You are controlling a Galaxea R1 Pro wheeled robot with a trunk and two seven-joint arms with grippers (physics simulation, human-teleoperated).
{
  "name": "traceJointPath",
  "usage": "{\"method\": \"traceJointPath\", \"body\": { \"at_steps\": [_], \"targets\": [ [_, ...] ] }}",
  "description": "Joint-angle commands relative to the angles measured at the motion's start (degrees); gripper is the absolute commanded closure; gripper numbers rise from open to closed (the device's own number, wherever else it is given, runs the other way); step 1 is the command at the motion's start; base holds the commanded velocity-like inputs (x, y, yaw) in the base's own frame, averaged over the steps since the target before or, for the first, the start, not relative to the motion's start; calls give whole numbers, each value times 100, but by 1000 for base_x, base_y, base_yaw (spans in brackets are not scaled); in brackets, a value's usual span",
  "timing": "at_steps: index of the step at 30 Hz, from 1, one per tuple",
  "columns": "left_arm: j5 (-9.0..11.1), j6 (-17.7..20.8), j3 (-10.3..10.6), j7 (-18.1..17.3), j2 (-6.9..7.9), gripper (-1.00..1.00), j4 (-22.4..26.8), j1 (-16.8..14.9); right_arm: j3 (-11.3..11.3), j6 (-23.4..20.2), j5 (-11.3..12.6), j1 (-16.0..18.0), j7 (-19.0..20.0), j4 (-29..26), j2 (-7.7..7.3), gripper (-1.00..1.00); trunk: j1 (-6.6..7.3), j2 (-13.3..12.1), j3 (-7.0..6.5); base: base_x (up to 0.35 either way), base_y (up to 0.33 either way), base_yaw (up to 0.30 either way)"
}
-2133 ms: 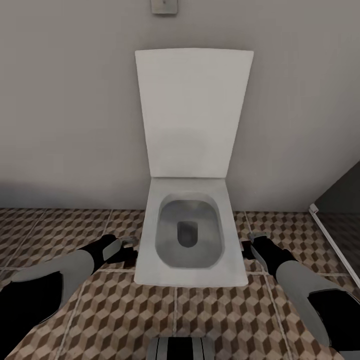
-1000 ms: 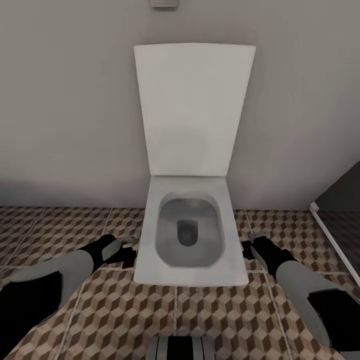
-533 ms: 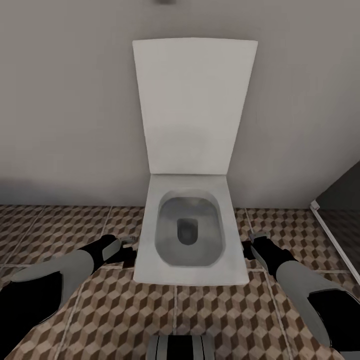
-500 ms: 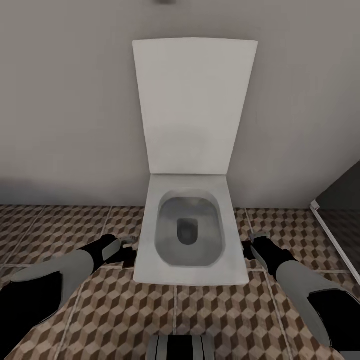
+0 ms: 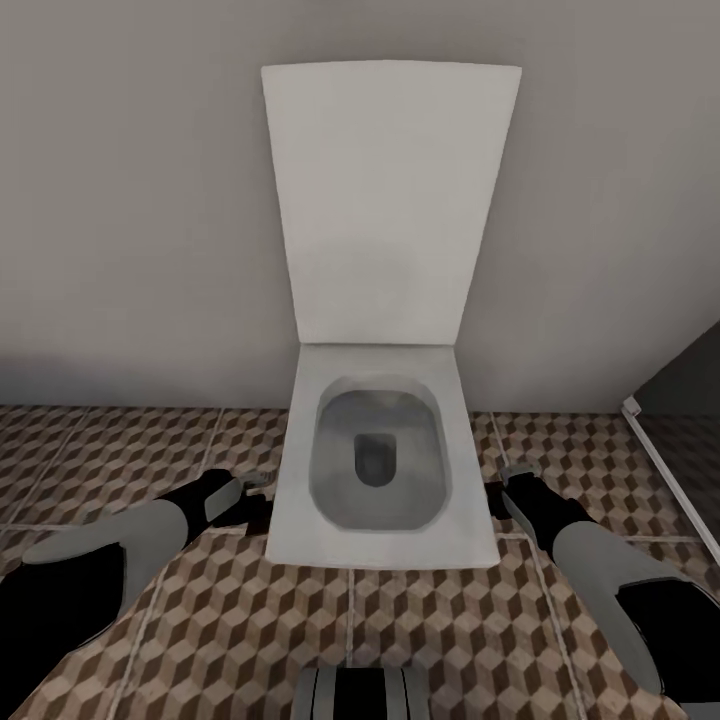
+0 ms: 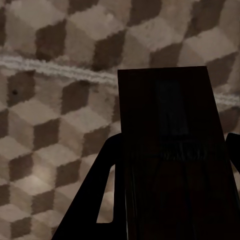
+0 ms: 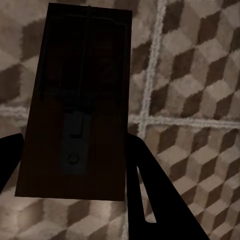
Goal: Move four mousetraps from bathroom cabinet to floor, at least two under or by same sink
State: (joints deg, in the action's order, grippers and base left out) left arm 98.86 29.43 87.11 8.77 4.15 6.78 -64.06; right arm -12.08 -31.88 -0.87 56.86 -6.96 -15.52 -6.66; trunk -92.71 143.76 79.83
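White square-bowled toilet point(image 5: 380, 520) slightly higher in view than before; each tool point(image 6: 165, 200) point(image 7: 75, 165) clenched on a flat dark-brown mousetrap point(image 6: 170, 150) point(image 7: 80, 100).

Home bathroom. White toilet point(image 5: 380, 470) at 12 o'clock, square bowl, lid point(image 5: 390, 200) raised flat against a plain grey wall point(image 5: 130, 200). Bathroom floor point(image 5: 250, 640) in large square tiles with brown, beige and white 3D-cube print and pale grout lines. At 3 o'clock, a white threshold strip point(image 5: 665, 475) edging a darker panel.
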Motion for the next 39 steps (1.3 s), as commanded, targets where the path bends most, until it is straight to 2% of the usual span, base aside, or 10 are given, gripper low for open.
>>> {"method": "traceJointPath", "body": {
  "at_steps": [1, 11, 16, 26, 29, 39],
  "targets": [
    [54, 9, 22, 53, 7, 100, 24, -3, -25, -36, 8, 1, -7, -11, -2, 100, 1, 2, 4, 0, 0, 0],
    [54, 7, 17, 53, 5, 100, 25, -3, -28, -34, 8, 1, -7, -4, -2, 100, 1, 2, 4, 0, 0, 0],
    [54, 10, 17, 50, 5, 100, 25, -1, -26, -34, 8, 1, -7, -3, -2, 100, -12, 8, 115, 0, 0, 0],
    [54, 8, 16, 46, -7, 100, 34, -5, -24, -34, 8, 1, -7, -4, -2, 100, -12, 8, 115, 0, 0, 0],
    [54, 8, 16, 46, -10, 100, 35, -2, -25, -35, 8, 1, -7, -3, -2, 100, -20, 12, 181, 0, 0, 0],
    [54, 6, 16, 46, -18, 100, 42, -3, -25, -31, 8, 1, -7, -3, -2, 100, -25, 15, 225, 0, 0, 0]
  ]
}}
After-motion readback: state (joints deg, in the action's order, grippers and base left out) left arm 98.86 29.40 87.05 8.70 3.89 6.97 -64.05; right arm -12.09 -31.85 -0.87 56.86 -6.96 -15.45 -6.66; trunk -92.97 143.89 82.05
